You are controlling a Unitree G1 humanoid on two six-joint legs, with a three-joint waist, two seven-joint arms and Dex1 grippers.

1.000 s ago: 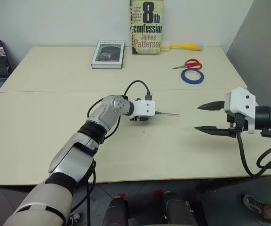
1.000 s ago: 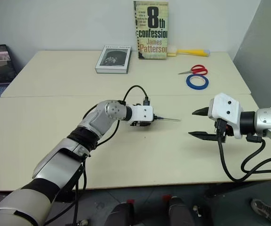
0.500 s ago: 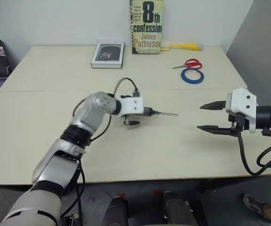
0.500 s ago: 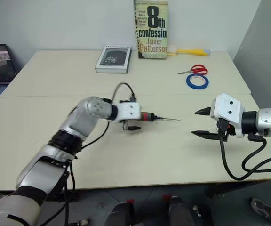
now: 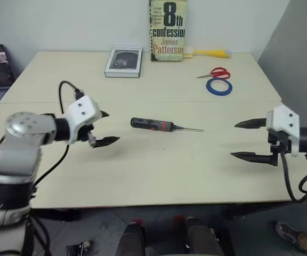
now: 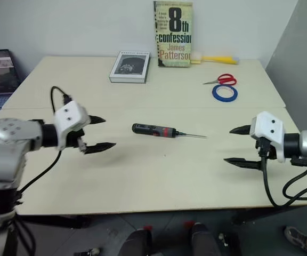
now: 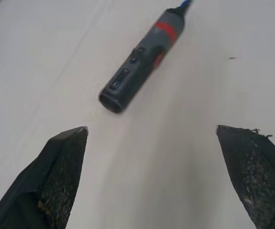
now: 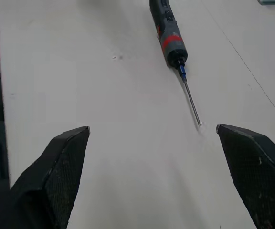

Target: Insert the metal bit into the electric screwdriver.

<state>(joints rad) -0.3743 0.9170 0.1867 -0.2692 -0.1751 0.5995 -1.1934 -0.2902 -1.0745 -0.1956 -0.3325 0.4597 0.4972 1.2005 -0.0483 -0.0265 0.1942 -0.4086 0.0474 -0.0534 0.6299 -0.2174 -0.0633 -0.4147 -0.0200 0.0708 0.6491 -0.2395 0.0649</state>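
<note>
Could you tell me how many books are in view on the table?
2. A small grey book lies flat near the table's far edge, and the "8th Confession" paperback stands upright against the wall just right of it. None seems hidden.

pale beige table [image 5: 143,176], seam across the middle | plain white wall [image 5: 63,21] behind | grey floor [image 5: 249,234] below

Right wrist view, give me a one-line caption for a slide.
Open right gripper facing the screwdriver lying on the table, the bit seated in its tip.
</note>
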